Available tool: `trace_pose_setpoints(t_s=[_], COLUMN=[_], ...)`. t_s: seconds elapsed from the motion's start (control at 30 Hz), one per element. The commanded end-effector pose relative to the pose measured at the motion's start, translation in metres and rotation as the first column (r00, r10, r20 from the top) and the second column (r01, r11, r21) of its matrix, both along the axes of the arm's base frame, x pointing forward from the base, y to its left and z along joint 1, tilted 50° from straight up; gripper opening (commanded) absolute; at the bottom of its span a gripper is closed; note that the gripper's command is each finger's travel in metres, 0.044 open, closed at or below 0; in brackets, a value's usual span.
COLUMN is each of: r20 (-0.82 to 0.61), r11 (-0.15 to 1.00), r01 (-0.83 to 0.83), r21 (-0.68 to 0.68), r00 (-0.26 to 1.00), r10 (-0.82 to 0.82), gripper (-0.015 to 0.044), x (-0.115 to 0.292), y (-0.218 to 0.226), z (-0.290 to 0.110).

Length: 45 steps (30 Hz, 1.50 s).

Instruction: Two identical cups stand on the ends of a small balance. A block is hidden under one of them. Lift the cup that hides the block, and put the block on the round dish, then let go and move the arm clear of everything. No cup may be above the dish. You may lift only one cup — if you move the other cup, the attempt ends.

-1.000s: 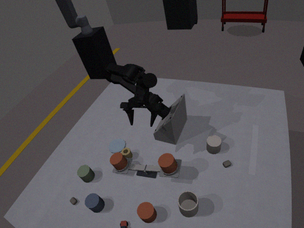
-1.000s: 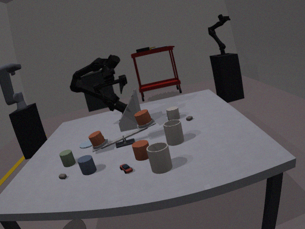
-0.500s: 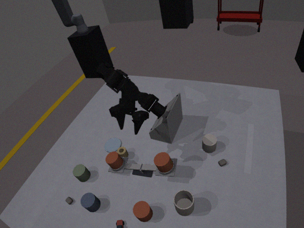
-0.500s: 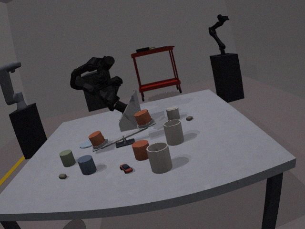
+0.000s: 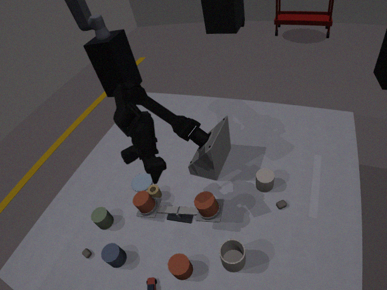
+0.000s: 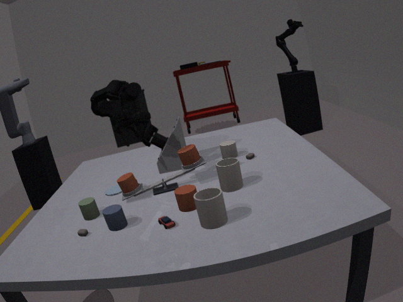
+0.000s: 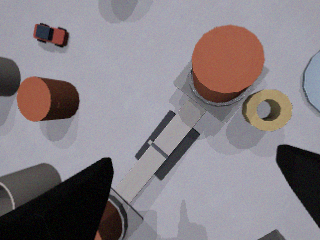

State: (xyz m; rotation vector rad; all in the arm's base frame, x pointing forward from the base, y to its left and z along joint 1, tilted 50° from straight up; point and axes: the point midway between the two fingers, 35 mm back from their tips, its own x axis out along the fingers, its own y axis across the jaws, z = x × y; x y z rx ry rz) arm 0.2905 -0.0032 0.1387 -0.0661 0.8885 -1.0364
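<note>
The balance point(image 5: 167, 209) point(image 6: 175, 177) point(image 7: 136, 182) is tilted. An orange cup point(image 5: 144, 202) point(image 6: 128, 182) point(image 7: 227, 60) stands upside down on its low end, near the dish. The matching orange cup point(image 5: 206, 204) point(image 6: 188, 155) point(image 7: 110, 222) stands on the raised end, partly behind a finger in the wrist view. The block is not visible. The pale blue round dish point(image 5: 140, 182) point(image 6: 112, 190) point(image 7: 314, 82) lies flat beside the low end, with nothing seen on it. My gripper point(image 5: 155, 180) point(image 7: 192, 158) is open and empty, high above the table and touching nothing.
A tan ring-shaped piece point(image 5: 153, 191) point(image 7: 254, 116) stands between the low cup and the dish. A green cylinder point(image 5: 102, 218), a blue one point(image 5: 113, 255), a third orange cup point(image 5: 180, 266), grey open cups point(image 6: 210, 207) point(image 6: 230, 175) and a toy car point(image 6: 166, 221) stand around the balance.
</note>
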Motion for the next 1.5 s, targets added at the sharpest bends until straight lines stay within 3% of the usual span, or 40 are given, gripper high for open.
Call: trace_pose_setpoints(t_s=[0.0,0.3,0.63,1.47], r20=[0.049,0.163,0.274,0.281], r11=[0.991,0.917,0.760,0.747], r01=[0.130,0.388,0.628,0.642], r21=[0.027,0.090,0.168,0.174], r00=[0.990,0.903,0.711,0.694], r10=[-0.131,-0.398,-0.648,-0.662], gripper=[0.0440,0.0440,0.0440,0.0440], x=[0.009,0.023,0.032,0.028], y=[-0.016,-0.054,-0.102,-0.129], z=[-0.001,0.000,-0.001,-0.021])
